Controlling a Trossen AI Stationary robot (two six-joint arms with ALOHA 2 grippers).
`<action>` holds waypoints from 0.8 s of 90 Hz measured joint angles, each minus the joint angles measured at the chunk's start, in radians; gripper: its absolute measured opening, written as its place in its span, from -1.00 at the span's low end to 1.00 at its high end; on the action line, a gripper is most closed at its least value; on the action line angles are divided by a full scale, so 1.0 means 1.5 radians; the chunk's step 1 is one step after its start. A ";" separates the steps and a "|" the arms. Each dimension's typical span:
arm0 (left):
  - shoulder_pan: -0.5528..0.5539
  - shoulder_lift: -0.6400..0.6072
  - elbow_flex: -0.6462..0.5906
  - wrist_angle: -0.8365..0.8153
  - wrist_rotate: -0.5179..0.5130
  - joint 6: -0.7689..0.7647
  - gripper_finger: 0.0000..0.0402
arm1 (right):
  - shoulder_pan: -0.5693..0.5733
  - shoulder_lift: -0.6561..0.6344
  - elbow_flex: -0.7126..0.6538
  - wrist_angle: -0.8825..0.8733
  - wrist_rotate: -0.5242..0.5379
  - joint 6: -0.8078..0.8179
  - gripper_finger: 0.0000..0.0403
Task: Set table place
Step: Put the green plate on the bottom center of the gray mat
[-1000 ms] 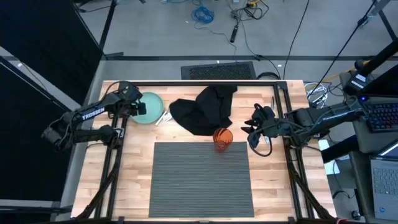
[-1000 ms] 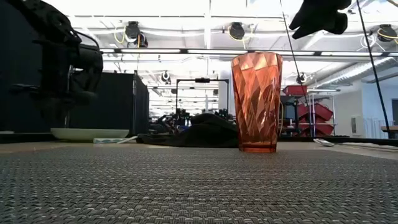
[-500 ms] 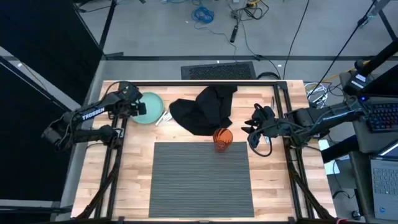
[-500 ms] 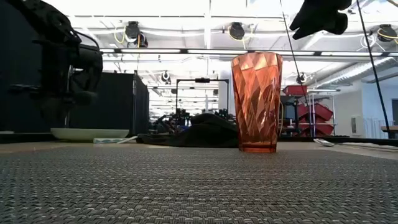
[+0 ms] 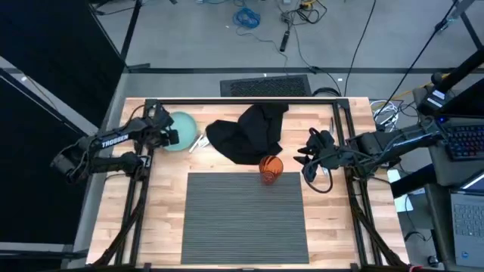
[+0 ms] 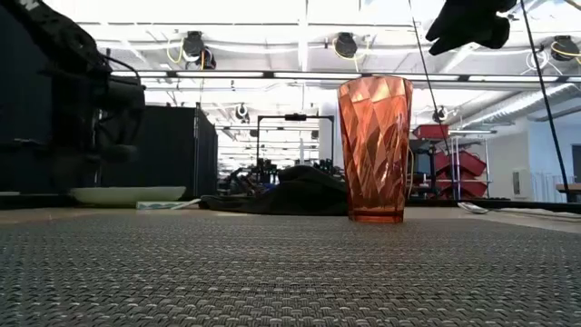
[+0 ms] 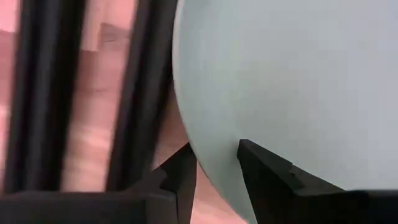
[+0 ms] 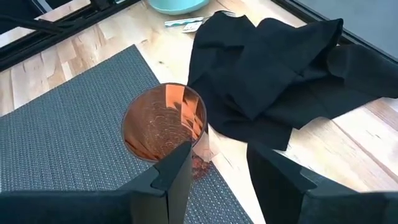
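My left pincer [image 5: 168, 134] was at the near edge of the pale green plate [image 5: 184, 121]. The fingers [image 7: 264, 171] stood a little apart with the plate's rim running between them. I could not tell whether they pressed on it or only straddled it. The plate lay flat on the wooden tabletop [image 5: 166, 196], beside the black frame rail [image 7: 140, 93].

My right pincer [image 5: 307, 157] hung in the air, fingers [image 8: 177, 171] parted, holding nothing. Just ahead of it and lower stood the orange tumbler [image 5: 271, 168], upright, on the far right corner of the placemat [image 5: 246, 215]. Beyond the tumbler, farther from this pincer, lay the black napkin [image 5: 248, 132], crumpled on the wood, apart from the glass. Past the napkin, toward my left pincer, some cutlery [image 8: 183, 22] lay next to the plate.

The ribbed dark grey placemat lay flat on the table, below and between both pincers, touched by neither. From table height, the tumbler [image 6: 374, 149] stood straight at the mat's far edge.
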 joint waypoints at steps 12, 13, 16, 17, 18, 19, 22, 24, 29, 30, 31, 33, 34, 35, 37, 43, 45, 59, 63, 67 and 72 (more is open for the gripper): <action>-0.011 0.000 -0.014 0.026 0.004 -0.007 -0.47 | 0.000 0.000 0.000 0.000 0.000 0.000 -0.30; -0.012 0.000 -0.015 0.029 0.004 -0.007 -0.47 | 0.000 0.000 0.000 0.000 0.000 0.001 -0.30; -0.014 0.000 -0.017 0.033 0.005 -0.007 -0.47 | 0.000 0.000 0.000 0.000 0.000 0.001 -0.30; -0.015 0.000 -0.017 0.034 0.005 -0.007 -0.47 | 0.000 0.000 0.000 0.000 0.000 0.002 -0.30; -0.015 0.000 -0.017 0.034 0.005 -0.007 -0.47 | 0.000 0.000 0.000 0.000 0.000 0.003 -0.30; -0.016 0.000 -0.017 0.034 0.005 -0.007 -0.47 | 0.000 0.000 0.000 0.000 0.000 0.003 -0.30; -0.017 0.000 -0.017 0.035 0.004 -0.006 -0.47 | 0.000 0.000 0.000 0.000 0.000 0.003 -0.30; -0.018 0.000 -0.017 0.035 0.005 -0.006 -0.47 | 0.000 0.000 0.000 0.000 0.000 0.003 -0.30; -0.019 0.000 -0.017 0.042 0.004 -0.006 -0.47 | 0.000 0.000 0.000 0.001 0.000 0.004 -0.30; -0.019 0.000 -0.017 0.044 0.004 -0.006 -0.47 | 0.000 0.000 0.000 0.001 0.000 0.004 -0.30; -0.019 0.000 -0.017 0.047 0.005 -0.006 -0.47 | 0.000 0.000 0.000 0.001 0.000 0.004 -0.30; -0.020 0.000 -0.018 0.053 0.005 -0.006 -0.47 | 0.000 0.000 0.000 0.001 0.000 0.004 -0.30; -0.020 0.000 -0.018 0.056 0.006 -0.006 -0.47 | 0.000 0.000 0.000 0.001 0.000 0.004 -0.30; -0.021 0.000 -0.018 0.060 0.006 -0.006 -0.47 | 0.000 0.000 0.000 0.001 0.000 0.004 -0.30; -0.023 0.001 -0.018 0.067 0.008 -0.005 -0.47 | 0.000 0.000 0.000 0.001 0.000 0.004 -0.30; -0.029 0.001 -0.018 0.092 0.019 -0.004 -0.47 | 0.000 0.000 0.000 0.001 0.000 0.005 -0.30; -0.032 0.001 -0.018 0.101 0.022 -0.003 -0.48 | 0.000 0.000 0.000 0.001 0.000 0.005 -0.30; -0.044 0.001 -0.018 0.141 0.041 0.023 -0.67 | 0.000 0.000 0.000 0.002 0.000 0.005 -0.30; -0.047 0.001 -0.018 0.147 0.045 0.031 -0.77 | 0.000 0.000 0.000 0.004 0.000 0.005 -0.30; -0.050 0.001 -0.018 0.155 0.046 0.033 -0.88 | 0.000 0.000 0.000 0.007 0.001 0.005 -0.30; -0.054 0.001 -0.017 0.166 0.053 0.040 -0.95 | 0.000 0.000 0.000 0.009 0.001 0.005 -0.30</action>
